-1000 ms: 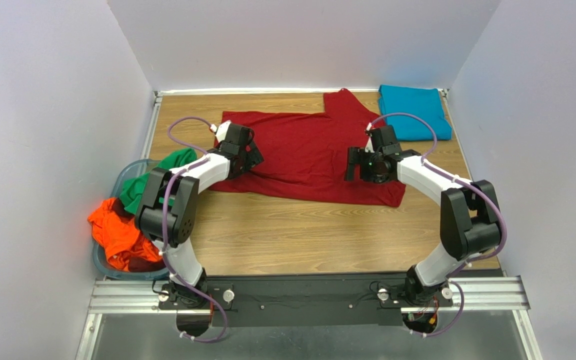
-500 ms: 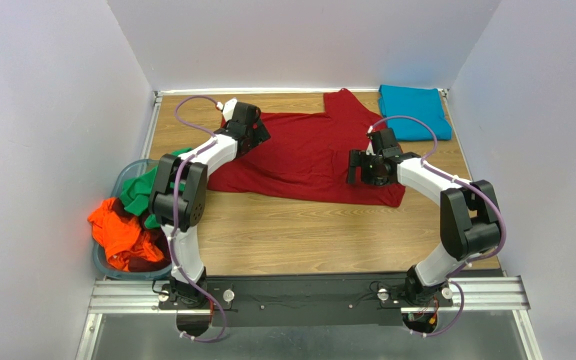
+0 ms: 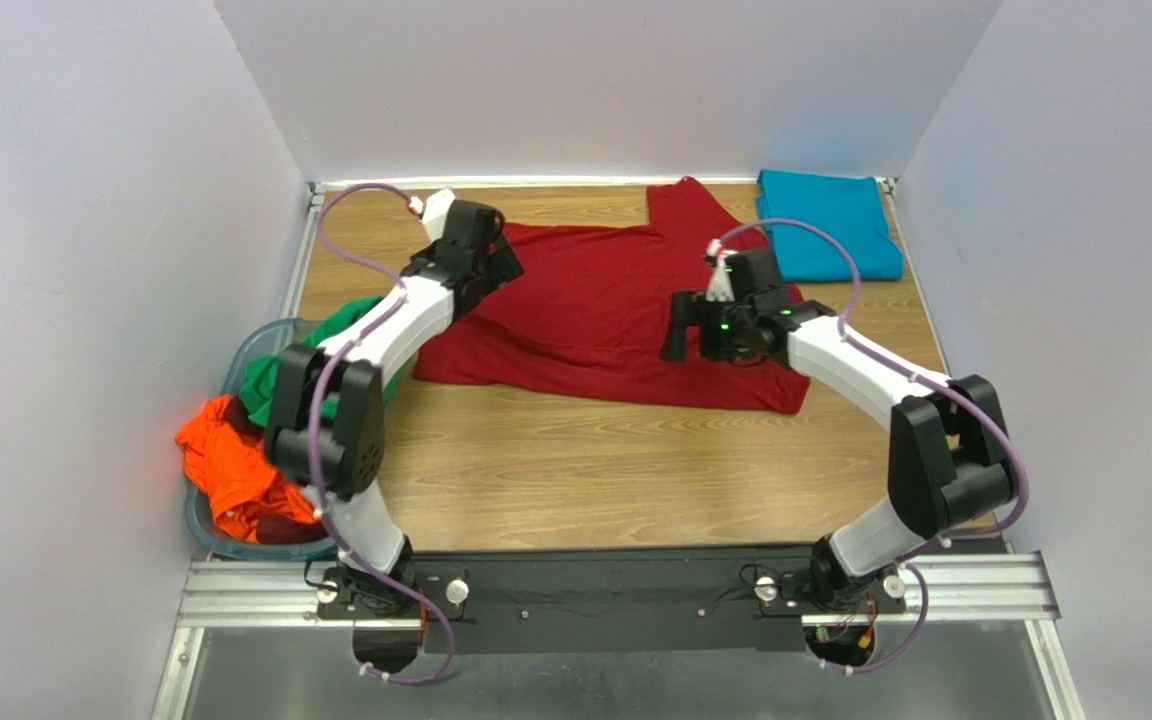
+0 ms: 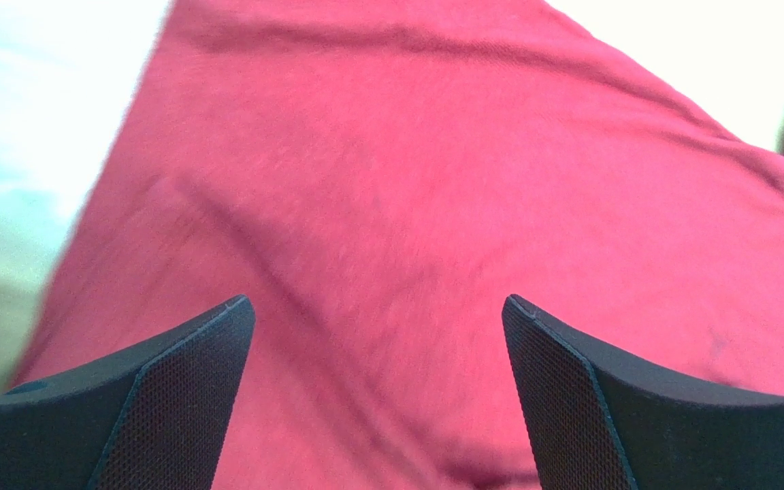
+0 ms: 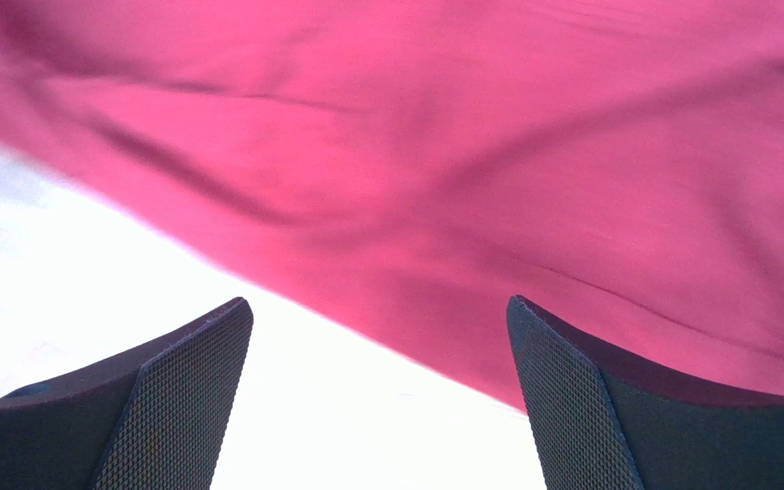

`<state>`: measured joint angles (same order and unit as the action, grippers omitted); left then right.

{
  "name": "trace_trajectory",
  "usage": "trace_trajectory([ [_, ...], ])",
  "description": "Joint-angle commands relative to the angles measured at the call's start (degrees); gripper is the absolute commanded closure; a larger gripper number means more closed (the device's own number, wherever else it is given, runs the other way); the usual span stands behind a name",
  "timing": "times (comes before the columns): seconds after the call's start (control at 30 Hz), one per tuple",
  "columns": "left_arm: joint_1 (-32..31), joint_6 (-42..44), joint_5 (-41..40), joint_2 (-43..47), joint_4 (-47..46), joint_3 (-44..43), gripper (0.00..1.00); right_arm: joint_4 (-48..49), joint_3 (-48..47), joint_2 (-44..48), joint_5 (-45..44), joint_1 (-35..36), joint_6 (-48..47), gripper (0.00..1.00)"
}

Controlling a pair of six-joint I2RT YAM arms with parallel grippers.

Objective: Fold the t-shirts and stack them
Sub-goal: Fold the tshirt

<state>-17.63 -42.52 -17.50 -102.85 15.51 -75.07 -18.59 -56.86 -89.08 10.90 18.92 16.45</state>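
Left claw (image 4: 376, 306) and right claw (image 5: 378, 306) gape wide, empty; the dark red t-shirt (image 3: 612, 308) lies spread just beneath both.

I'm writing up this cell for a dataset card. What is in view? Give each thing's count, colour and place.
dark red t-shirt: one, dark red, spread at the table's far middle
teal-blue t-shirt: one, teal-blue, folded, far right corner
green t-shirt: one, green, crumpled in the bin
orange t-shirt: one, bright orange, crumpled in the bin's near side
bin: one, clear bluish, left edge
table: one, wood brown
rail: one, silver, near edge
left arm: one, white and black, over the red shirt's left end
right arm: one, white and black, over its right part
left fingers: two, black, open
right fingers: two, black, open
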Motion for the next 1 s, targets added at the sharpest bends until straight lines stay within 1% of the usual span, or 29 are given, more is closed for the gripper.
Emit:
trace_trajectory([
  [0.0, 0.3, 0.7, -2.4, 8.1, -0.1, 5.7, 0.02, 1.9, -5.7, -3.5, 3.9, 6.8, 0.2, 0.0],
  [0.03, 0.3, 0.3, -1.8, 9.7, -0.2, 8.7, 0.02, 2.1, -6.8, -4.5, 3.7, 9.6, 0.5, 0.0],
  [0.1, 0.3, 0.0, 0.3, 10.7, -1.7, 11.9, 0.02, 2.4, -10.7, -7.6, 2.8, 12.3, 0.7, 0.0],
  [0.17, 0.3, -0.7, 3.2, 11.2, -3.3, 16.4, 0.02, 2.3, -13.9, -12.3, -2.0, 15.2, -1.1, 0.0],
  [0.2, 0.3, -0.7, 3.3, 11.0, -5.3, 17.7, 0.02, 2.3, -15.2, -13.9, -4.1, 15.7, -2.3, 0.0],
  [0.23, 0.3, -0.7, 3.3, 10.6, -6.3, 18.8, 0.02, 2.3, -18.3, -16.0, -8.0, 16.6, -5.4, 0.0],
  [0.27, 0.3, -0.7, 3.3, 9.8, -7.1, 20.0, 0.02, 2.2, -19.7, -19.3, -10.8, 16.9, -6.9, 0.0],
  [0.3, 0.3, -0.2, 6.8, 9.4, -7.5, 20.3, 0.02, 2.2, -22.1, -21.1, -12.9, 17.1, -9.7, 0.0],
  [0.33, 0.3, 0.0, 6.9, 9.2, -7.8, 20.4, 0.02, 2.2, -23.1, -23.7, -13.6, 17.2, -10.9, 0.0],
  [0.4, 0.3, 0.0, 6.4, 8.6, -8.0, 20.6, 0.02, 1.8, -25.0, -26.0, -15.1, 17.3, -12.1, 0.0],
  [0.47, 0.4, -0.4, 5.3, 8.1, -8.0, 21.2, 0.02, 1.8, -26.3, -28.0, -13.9, 17.5, -14.4, 0.0],
  [0.57, 0.6, -0.2, 4.8, 7.0, -7.9, 22.1, 0.02, 1.8, -26.7, -29.0, -13.5, 19.0, -15.8, 0.0],
  [0.6, 0.8, -0.2, 4.9, 6.7, -8.0, 22.3, 0.02, 1.8, -26.7, -29.6, -14.2, 19.4, -17.7, 0.0],
  [0.67, 1.0, -0.3, 5.4, 5.5, -8.4, 22.9, 0.02, 1.9, -26.8, -29.8, -16.9, 20.5, -18.3, 0.0],
  [0.83, 1.4, 0.2, 5.4, 3.1, -7.4, 22.6, 0.02, 1.8, -28.6, -28.9, -25.0, 20.8, -17.5, 0.0],
  [0.9, 1.5, -0.1, 4.6, 3.4, -7.2, 22.7, 0.02, 1.8, -29.0, -28.3, -25.5, 20.9, -17.8, 0.0],
  [0.97, 1.7, -0.1, 5.0, 3.5, -7.2, 23.0, 0.02, 1.8, -29.0, -27.3, -23.5, 21.0, -18.5, 0.0],
])
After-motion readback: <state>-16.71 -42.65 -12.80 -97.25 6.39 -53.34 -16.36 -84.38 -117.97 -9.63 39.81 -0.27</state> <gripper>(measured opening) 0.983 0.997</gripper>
